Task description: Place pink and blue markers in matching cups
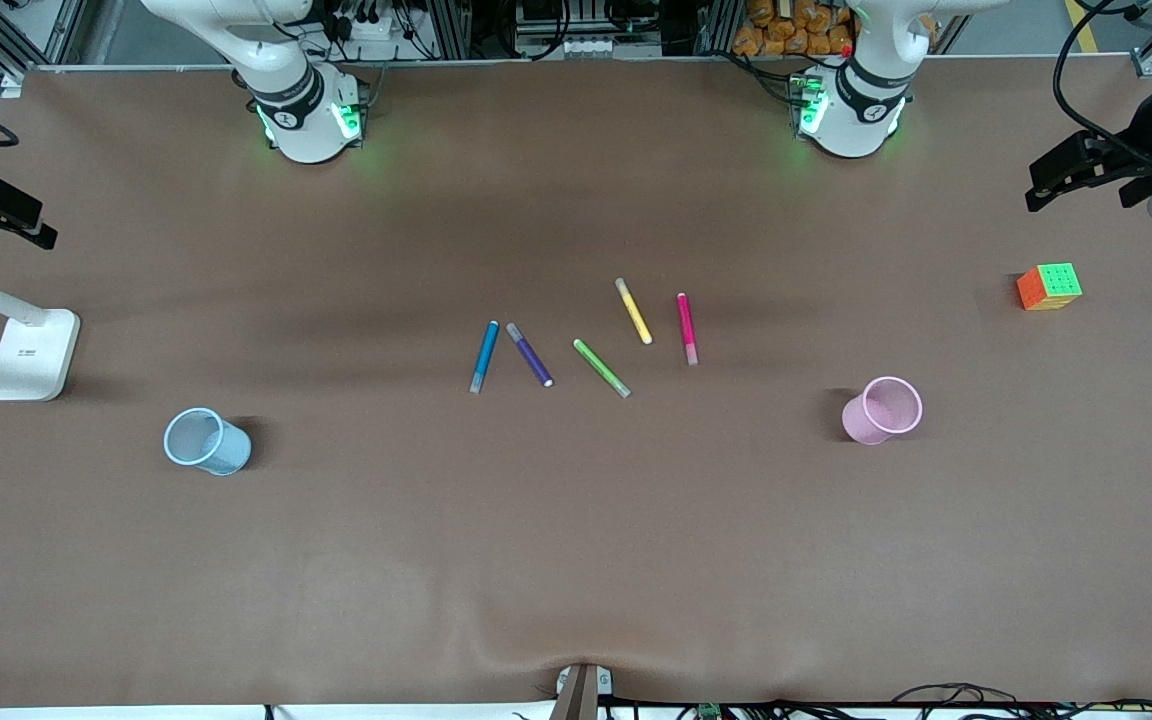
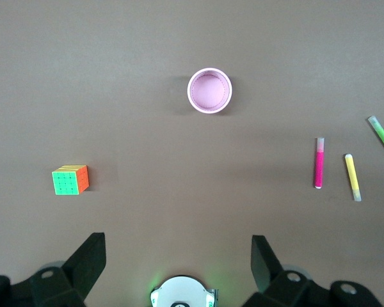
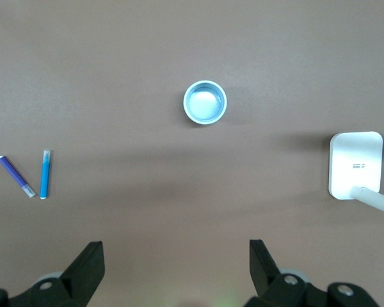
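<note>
- My left gripper (image 2: pixel 176 262) and right gripper (image 3: pixel 176 262) hang spread and empty, high over their table ends, waiting
- Pink marker (image 1: pixel 686 328) lies at ten o'clock from the pink cup (image 1: pixel 883 410); blue marker (image 1: pixel 484 356) at two o'clock from the blue cup (image 1: pixel 206 441)
- Cups stand upright, mouths up, ready for drops

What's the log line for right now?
stage: start | pink marker, blue marker: on table | left gripper, right gripper: open, waiting

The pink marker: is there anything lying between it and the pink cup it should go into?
Nothing visible does. The pink marker lies on bare table, and the stretch between it and the pink cup, toward the left arm's end, holds nothing. The yellow marker lies beside it, away from the cup.
</note>
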`<act>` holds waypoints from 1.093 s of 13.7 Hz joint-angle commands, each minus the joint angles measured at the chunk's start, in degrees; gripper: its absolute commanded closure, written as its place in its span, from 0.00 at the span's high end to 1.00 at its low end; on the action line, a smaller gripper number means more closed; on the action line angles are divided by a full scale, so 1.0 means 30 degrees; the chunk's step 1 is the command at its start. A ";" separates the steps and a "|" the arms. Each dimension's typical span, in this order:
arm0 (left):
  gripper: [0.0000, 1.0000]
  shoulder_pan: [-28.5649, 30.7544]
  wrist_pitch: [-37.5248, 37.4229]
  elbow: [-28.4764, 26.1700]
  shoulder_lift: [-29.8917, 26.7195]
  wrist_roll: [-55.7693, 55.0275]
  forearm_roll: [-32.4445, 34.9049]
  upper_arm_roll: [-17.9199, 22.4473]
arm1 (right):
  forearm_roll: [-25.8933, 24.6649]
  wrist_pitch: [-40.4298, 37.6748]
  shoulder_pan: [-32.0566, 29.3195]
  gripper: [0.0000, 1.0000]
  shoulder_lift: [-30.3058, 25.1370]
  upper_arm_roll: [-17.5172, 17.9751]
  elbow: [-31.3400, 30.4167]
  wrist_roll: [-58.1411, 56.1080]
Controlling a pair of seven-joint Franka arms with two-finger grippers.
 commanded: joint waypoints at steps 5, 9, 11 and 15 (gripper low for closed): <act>1.00 0.0241 -0.0382 0.0431 0.0133 0.0248 0.0124 -0.0090 | -0.0077 -0.0128 -0.0469 1.00 -0.0261 0.0060 0.0060 -0.0077; 1.00 0.0154 -0.0382 0.0636 0.0455 0.0248 0.0124 -0.0090 | 0.0156 -0.0858 -0.0440 1.00 -0.0290 0.0089 0.0060 0.0185; 1.00 0.0067 -0.0382 0.0578 0.0513 0.0219 0.0066 -0.0120 | 0.0157 -0.0831 -0.0382 1.00 -0.0203 0.0148 0.0060 0.0186; 1.00 0.0038 -0.0791 0.0549 0.0631 0.0248 0.0007 -0.0208 | 0.0157 -0.1153 -0.0499 1.00 -0.0115 0.0089 -0.0145 0.0186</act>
